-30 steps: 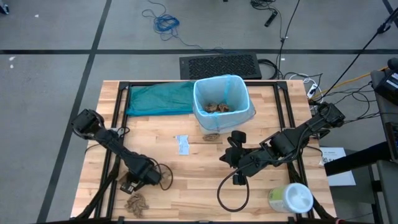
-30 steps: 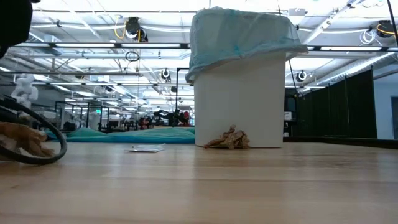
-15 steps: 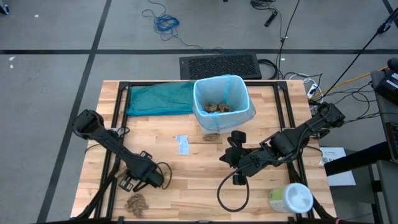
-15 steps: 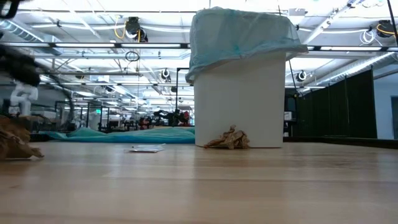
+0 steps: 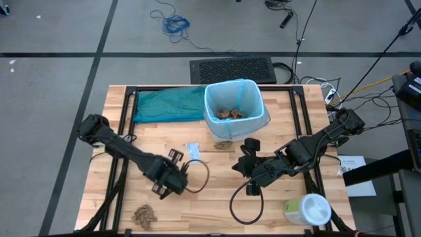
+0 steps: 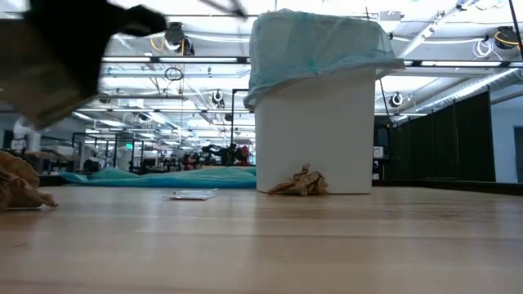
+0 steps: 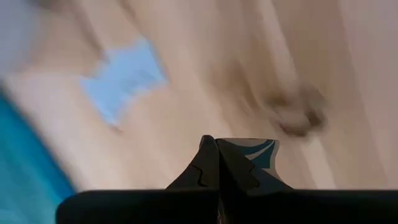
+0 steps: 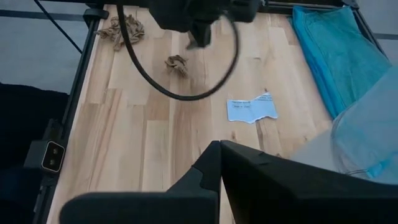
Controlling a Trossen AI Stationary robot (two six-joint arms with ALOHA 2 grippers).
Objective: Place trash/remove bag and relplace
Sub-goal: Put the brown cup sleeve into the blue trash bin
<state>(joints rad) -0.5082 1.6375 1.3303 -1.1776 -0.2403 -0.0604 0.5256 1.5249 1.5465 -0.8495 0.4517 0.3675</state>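
I am carrying my left gripper [image 5: 175, 155], fingers pressed together and empty, above the white paper scrap [image 5: 193, 153] to grab it; my right gripper [image 5: 249, 189] is resting closed.

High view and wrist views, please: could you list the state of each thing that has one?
bin: upright, lined, brown wads inside.
light-blue bag: fitted over the bin's rim.
teal bag: lying flat.
left pincer: shut.
right pincer: shut.
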